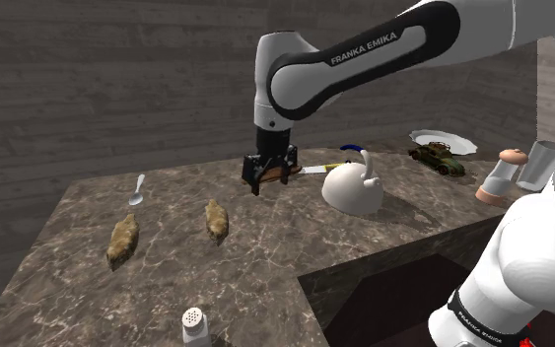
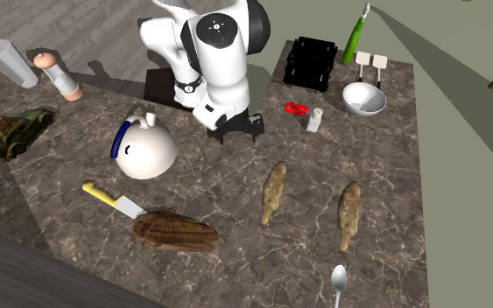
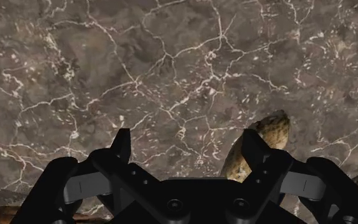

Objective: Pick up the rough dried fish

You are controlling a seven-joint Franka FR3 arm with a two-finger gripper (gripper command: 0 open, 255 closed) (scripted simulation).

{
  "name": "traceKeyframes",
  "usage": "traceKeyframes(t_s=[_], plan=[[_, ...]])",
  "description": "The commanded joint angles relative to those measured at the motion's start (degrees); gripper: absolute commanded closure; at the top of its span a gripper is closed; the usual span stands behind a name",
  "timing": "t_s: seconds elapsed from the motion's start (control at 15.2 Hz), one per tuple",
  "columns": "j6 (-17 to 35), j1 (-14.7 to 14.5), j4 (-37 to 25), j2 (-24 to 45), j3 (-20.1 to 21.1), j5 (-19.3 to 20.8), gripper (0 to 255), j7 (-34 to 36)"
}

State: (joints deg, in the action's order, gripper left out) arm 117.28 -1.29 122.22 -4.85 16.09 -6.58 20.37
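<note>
Two brown, rough-skinned dried fish lie on the dark marble counter (image 1: 265, 256). One fish (image 1: 216, 219) (image 2: 273, 192) is nearer the gripper; the other fish (image 1: 122, 240) (image 2: 349, 214) lies farther out, close to a spoon. My black gripper (image 1: 268, 177) (image 2: 235, 129) (image 3: 187, 149) hangs open above bare counter, between the white teapot and the nearer fish, touching neither. In the wrist view the nearer fish (image 3: 263, 143) pokes out from behind one fingertip (image 3: 254, 149), on both sides of it. Nothing sits between the fingers.
A white teapot (image 1: 354, 185) (image 2: 144, 147), a yellow-handled knife (image 2: 113, 199) and a brown fossil-like slab (image 2: 176, 232) sit beside the gripper. A spoon (image 1: 137, 190), a salt shaker (image 1: 195, 325), a toy car (image 1: 436, 158), a plate (image 1: 443, 141) and a bowl (image 2: 363, 99) ring the counter.
</note>
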Motion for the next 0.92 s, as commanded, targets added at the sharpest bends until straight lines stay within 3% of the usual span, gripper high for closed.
traceKeyframes(t_s=[0.0, 0.66, 0.86], plan=[[1.35, -0.46, -3.03, 4.52, 0.81, 0.48, 0, 2.45], [2.42, -4.59, -24.74, 27.81, 1.42, 4.36, 0, 12.37], [3.57, -4.95, -25.27, 29.51, 1.23, 4.62, 0, 12.67]])
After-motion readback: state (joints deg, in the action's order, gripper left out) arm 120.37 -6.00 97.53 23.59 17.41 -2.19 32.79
